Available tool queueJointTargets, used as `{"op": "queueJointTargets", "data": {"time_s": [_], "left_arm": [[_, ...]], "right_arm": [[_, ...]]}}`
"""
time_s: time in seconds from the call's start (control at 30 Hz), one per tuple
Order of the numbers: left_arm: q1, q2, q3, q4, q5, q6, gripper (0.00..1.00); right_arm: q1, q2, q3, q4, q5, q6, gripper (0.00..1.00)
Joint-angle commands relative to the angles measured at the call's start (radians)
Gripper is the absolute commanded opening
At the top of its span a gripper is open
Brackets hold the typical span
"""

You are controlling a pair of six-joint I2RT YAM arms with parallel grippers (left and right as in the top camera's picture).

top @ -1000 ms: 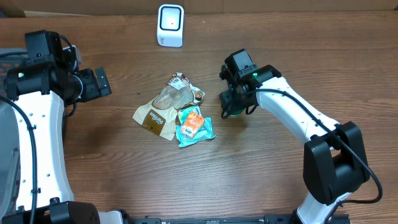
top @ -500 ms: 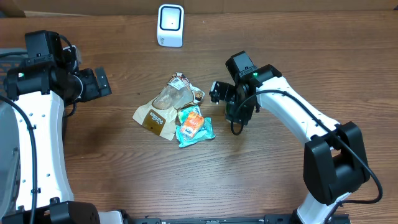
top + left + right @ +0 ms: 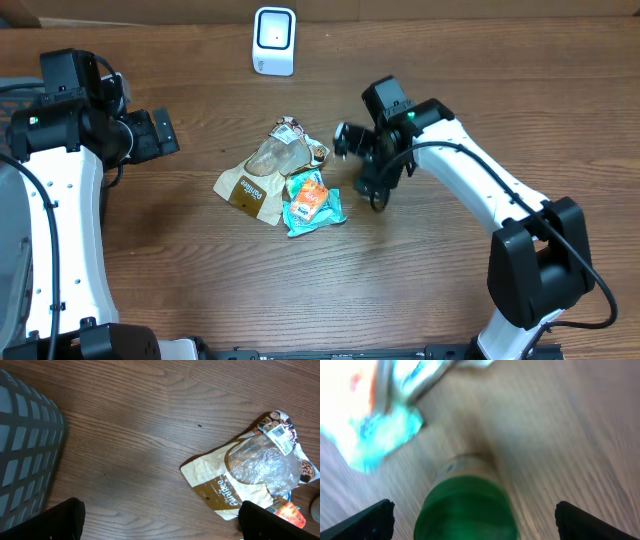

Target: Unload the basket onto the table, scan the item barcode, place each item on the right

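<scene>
surface [image 3: 200, 260]: brown wood grain, matt. bag [image 3: 235, 480]: matt paper, crinkly clear plastic window. packet [image 3: 312, 203]: glossy teal film. bottle [image 3: 462, 510]: smooth green plastic.

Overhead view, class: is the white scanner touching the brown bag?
Apart. The overhead view shows a stretch of table between the white scanner and the brown bag.

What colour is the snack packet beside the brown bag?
The snack packet is teal with orange, clearest in the overhead view.

Bench [image 3: 200, 290]: dark wood grain.
Far edge: white scanner [image 3: 274, 40], stood upright.
Middle: brown-and-clear bag [image 3: 262, 175], touched by teal packet [image 3: 313, 203].
Near the packet: green bottle [image 3: 462, 507], blurred.
</scene>
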State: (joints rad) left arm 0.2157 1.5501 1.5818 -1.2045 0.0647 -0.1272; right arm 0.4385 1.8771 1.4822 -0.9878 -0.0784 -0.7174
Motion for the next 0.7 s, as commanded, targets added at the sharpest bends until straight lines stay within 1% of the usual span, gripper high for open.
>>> {"op": "queueJointTargets", "data": {"time_s": [0.0,0.03,0.07,0.2,0.27,0.43,0.53,0.67], "left_arm": [[-0.007,-0.006,0.005,0.001,0.006,0.012,1.00],[-0.007,-0.006,0.005,0.000,0.006,0.012,1.00],[-0.007,-0.006,0.005,0.001,0.006,0.012,1.00],[-0.007,-0.006,0.005,0.001,0.006,0.012,1.00],[-0.007,-0.006,0.005,0.001,0.006,0.012,1.00],[-0.007,-0.006,0.005,0.001,0.006,0.012,1.00],[-0.007,-0.006,0.005,0.001,0.006,0.012,0.99],[-0.007,-0.006,0.005,0.001,0.006,0.012,1.00]], "right_arm": [[-0.002,-0.003,0.094,-0.003,-0.008,0.495,1.00],[-0.002,-0.003,0.107,-0.022,-0.009,0.603,1.00],[-0.002,-0.003,0.111,-0.039,-0.010,0.666,1.00],[-0.002,-0.003,0.094,-0.098,-0.008,0.770,1.00],[-0.002,-0.002,0.084,-0.118,-0.001,0.845,1.00],[-0.002,-0.002,0.048,-0.106,0.051,1.043,1.00],[-0.002,-0.002,0.014,-0.085,0.059,1.125,0.96],[-0.002,-0.002,-0.039,-0.052,0.059,1.164,0.92]]}}
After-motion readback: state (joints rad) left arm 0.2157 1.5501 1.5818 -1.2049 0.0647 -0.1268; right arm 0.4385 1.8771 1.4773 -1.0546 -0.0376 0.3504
